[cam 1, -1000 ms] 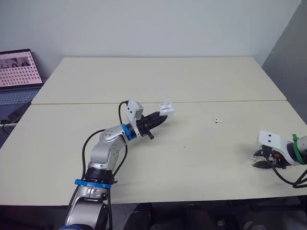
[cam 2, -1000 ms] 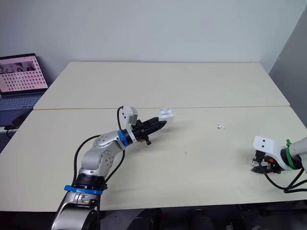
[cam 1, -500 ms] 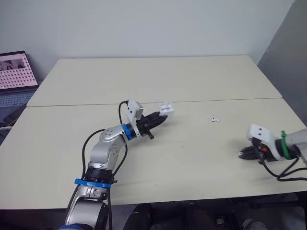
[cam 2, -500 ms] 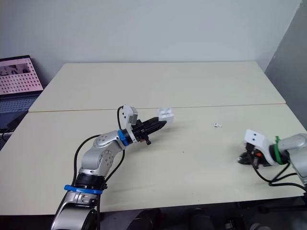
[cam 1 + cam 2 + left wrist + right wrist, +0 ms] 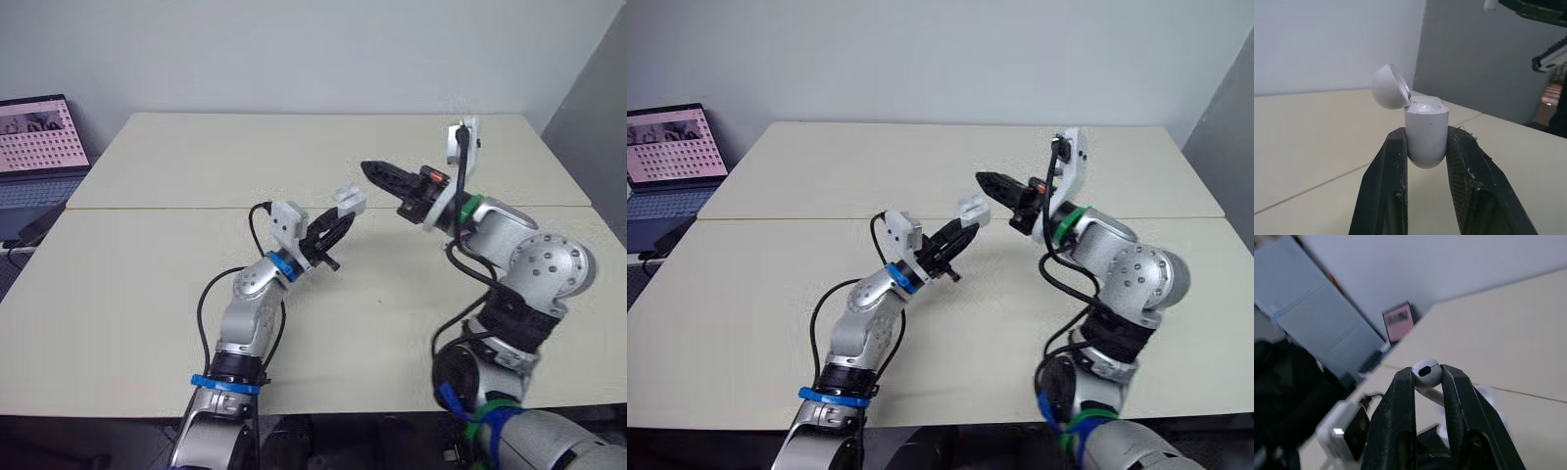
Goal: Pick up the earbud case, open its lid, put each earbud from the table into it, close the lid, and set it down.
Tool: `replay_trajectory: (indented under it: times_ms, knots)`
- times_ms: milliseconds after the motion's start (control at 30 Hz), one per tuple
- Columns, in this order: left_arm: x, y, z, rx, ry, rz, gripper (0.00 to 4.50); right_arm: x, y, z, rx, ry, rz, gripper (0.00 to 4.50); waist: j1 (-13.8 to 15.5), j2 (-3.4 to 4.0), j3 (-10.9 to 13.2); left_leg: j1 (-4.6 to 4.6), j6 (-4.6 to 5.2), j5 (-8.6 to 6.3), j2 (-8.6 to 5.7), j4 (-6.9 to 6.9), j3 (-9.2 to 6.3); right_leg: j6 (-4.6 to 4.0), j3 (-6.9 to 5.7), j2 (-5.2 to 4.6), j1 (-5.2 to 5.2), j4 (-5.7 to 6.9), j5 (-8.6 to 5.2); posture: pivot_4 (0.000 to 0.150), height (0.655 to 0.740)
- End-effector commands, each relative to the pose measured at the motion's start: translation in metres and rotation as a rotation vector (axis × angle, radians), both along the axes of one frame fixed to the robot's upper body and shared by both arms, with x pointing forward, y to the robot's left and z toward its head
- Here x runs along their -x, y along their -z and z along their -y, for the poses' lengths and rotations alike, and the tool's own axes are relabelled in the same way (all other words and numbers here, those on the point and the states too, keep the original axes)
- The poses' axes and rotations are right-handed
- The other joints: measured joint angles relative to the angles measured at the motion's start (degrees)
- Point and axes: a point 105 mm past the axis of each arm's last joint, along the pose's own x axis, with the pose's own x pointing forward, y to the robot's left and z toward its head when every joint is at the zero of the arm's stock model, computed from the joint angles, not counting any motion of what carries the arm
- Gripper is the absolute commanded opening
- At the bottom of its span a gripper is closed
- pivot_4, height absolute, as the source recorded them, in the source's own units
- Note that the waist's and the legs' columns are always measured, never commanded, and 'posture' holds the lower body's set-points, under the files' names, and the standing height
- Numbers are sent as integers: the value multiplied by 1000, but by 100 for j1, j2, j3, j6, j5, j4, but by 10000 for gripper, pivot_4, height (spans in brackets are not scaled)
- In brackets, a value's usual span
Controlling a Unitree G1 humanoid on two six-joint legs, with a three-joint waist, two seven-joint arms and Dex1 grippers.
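Raised off the counter [image 5: 118, 284], the right end effector [image 5: 368, 169] is closed on an earbud [image 5: 1425, 371], stem partly hidden; the open earbud case [image 5: 1425, 132] is gripped by the left end effector [image 5: 340, 219].

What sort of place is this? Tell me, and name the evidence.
Probably an office or lab room: two plain beige tables pushed together, an open laptop beside them, a bare pale wall behind.
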Motion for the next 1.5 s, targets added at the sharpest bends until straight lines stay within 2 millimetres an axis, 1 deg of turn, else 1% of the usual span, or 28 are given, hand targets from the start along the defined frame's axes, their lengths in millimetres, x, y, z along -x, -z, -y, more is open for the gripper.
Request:
replay_trajectory:
  times_ms: [33,100,233,367,467,633,733,800,833,933,1033,1100,1167,1233,1300,1400,1500]
  knots:
    - [-4,-22,8,34,-36,76,7322,0,-15,2,-83,72,16,3975,2,3,-2,0,1,2,-3,1,-1,2,-1,0,1,1,2,1500,7400]
    - [-6,-25,12,41,-39,84,7322,0,-11,-4,-68,72,12,3975,-45,5,-3,1,2,2,-1,3,1,1,-1,3,2,-1,5,1500,7400]
    - [-8,-29,12,48,-54,103,7322,-1,-7,-6,-83,87,-11,3975,-128,9,-5,3,4,4,7,1,9,1,7,10,-6,14,5,1500,7400]
    - [-8,-31,12,39,-55,117,7322,-4,-6,-11,-107,87,-20,3975,-230,9,-5,-4,4,4,8,-2,35,4,38,9,-53,64,1,1500,7400]
    - [-9,-31,13,30,-56,123,7322,-5,-5,-16,-107,77,-15,3975,-238,9,-5,-6,4,5,10,-1,37,3,40,10,-61,77,0,1500,7400]
    - [-10,-31,13,21,-53,124,7322,-8,3,-16,-39,75,8,3975,-243,9,-5,-5,4,6,10,1,40,3,40,12,-60,78,-1,1500,7400]
    - [-11,-24,3,-11,-70,115,7322,-4,11,-6,120,73,76,3975,-240,9,-5,-6,4,6,10,2,40,4,40,13,-59,77,-1,1500,7400]
    - [-12,-18,-9,-44,-89,108,7322,1,17,6,228,61,111,3975,-236,9,-5,-7,4,6,9,4,41,4,40,12,-59,75,-1,1500,7400]
    - [-11,-12,-18,-75,-94,100,7322,5,22,18,336,45,143,3975,-238,9,-5,-7,5,6,9,5,43,4,40,12,-58,74,-1,1500,7400]
    - [-7,3,-44,-169,-85,87,7322,22,50,56,691,-63,185,3975,-223,9,-5,-10,5,5,9,4,41,10,32,12,-55,62,-5,1500,7400]
    - [-5,4,-54,-212,-67,88,7322,34,82,93,978,-190,196,3975,-231,6,-2,-13,7,4,12,3,61,13,31,12,-55,55,-6,1500,7400]
    - [-5,4,-55,-228,-53,91,7322,37,101,114,1099,-261,178,3975,-229,6,-2,-12,7,4,16,6,86,15,29,16,-52,55,-8,1500,7400]
    - [-5,3,-54,-238,-36,97,7322,41,120,136,1217,-335,156,3975,-230,4,-1,-10,7,5,24,10,92,37,31,15,-44,52,-20,1500,7400]
    - [-4,1,-52,-242,-21,104,7322,45,136,155,1317,-410,133,3975,-226,4,-1,-10,7,5,24,14,102,35,38,13,-42,47,-19,1500,7400]
    - [-3,-1,-49,-242,-8,108,7322,51,151,175,1394,-486,73,3975,-228,3,0,-10,7,4,23,15,107,23,44,11,-45,46,-11,1500,7400]
    - [0,0,-45,-242,1,108,7322,54,162,191,1454,-543,31,3975,-228,2,0,-10,7,5,25,14,104,14,43,10,-47,48,-6,1500,7400]
    - [3,1,-44,-245,8,107,7322,56,167,201,1490,-574,1,3975,-222,2,0,-10,6,5,28,14,99,13,45,10,-47,49,-5,1500,7400]
